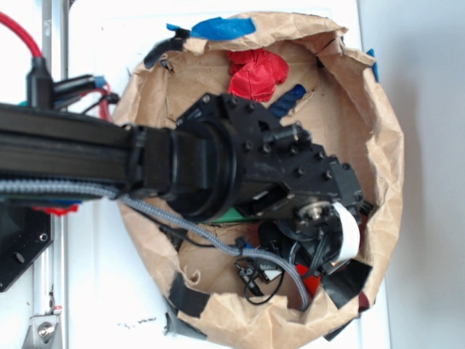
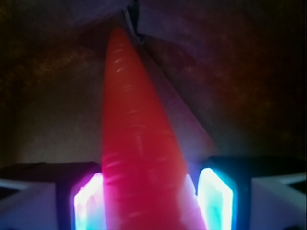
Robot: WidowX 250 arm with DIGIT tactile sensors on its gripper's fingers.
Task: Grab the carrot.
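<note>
The carrot (image 2: pixel 136 139) fills the middle of the wrist view, glossy orange-red, its tapered tip pointing away toward the paper wall. My gripper (image 2: pixel 152 201) straddles its thick end, and the glowing pads (image 2: pixel 88 203) lie against both of its sides, so it is shut on the carrot. In the exterior view the gripper (image 1: pixel 314 265) is low inside the brown paper bag (image 1: pixel 385 145) at the lower right. There only a small orange-red patch of the carrot (image 1: pixel 310 281) shows under the wrist. Its green top is hidden.
A red cloth lump (image 1: pixel 256 73) and a dark blue piece (image 1: pixel 288 99) lie at the bag's far side. A green block's edge (image 1: pixel 232 215) peeks from under the arm. Black tape (image 1: pixel 349 283) patches the crumpled rim close to the gripper.
</note>
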